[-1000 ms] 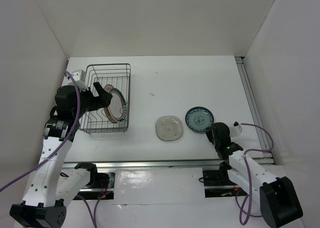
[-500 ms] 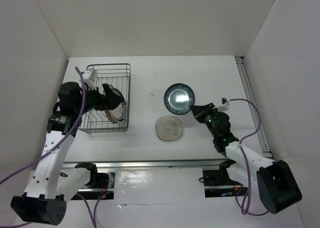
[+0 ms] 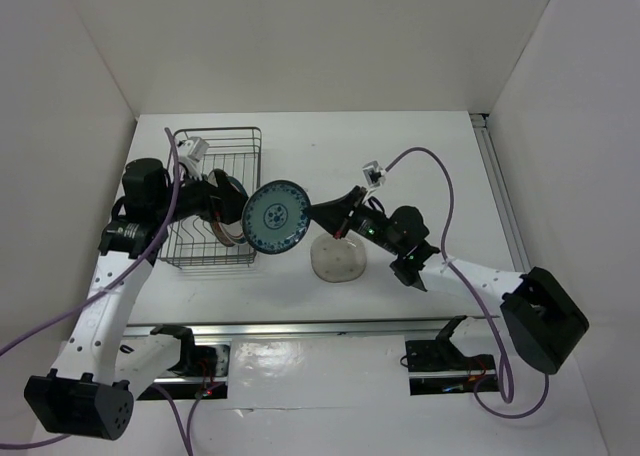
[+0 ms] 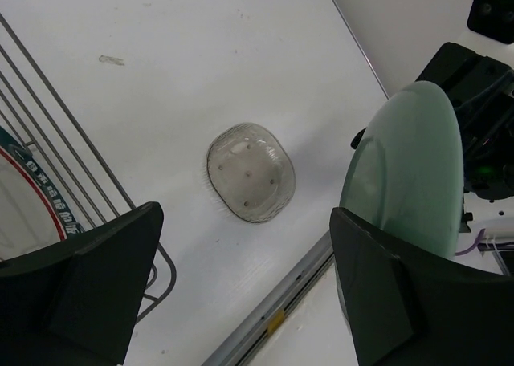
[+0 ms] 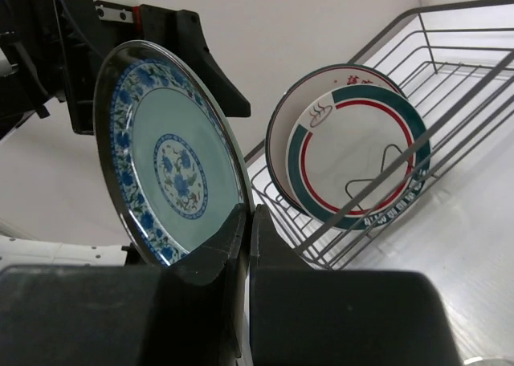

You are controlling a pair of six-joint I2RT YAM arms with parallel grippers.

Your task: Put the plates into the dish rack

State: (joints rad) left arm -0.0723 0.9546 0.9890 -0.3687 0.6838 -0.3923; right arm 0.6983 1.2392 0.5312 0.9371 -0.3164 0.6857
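Observation:
My right gripper is shut on the right rim of the teal-blue patterned plate and holds it upright in the air, just right of the dish rack. In the top view the plate faces the camera and the right gripper is behind it. My left gripper is wide open and empty over the rack's right side, next to the held plate. Two plates stand in the rack: the one with a dark and red rim band in front, another behind it. The translucent beige plate lies flat on the table.
The rack's wire wall runs along the left of the left wrist view, with the beige plate on the white table beyond it. A metal rail runs along the table's near edge. White walls enclose the table.
My right arm has lifted the teal-blue plate from the table's right side and carried it left to the rack. My left gripper has turned toward the plate.

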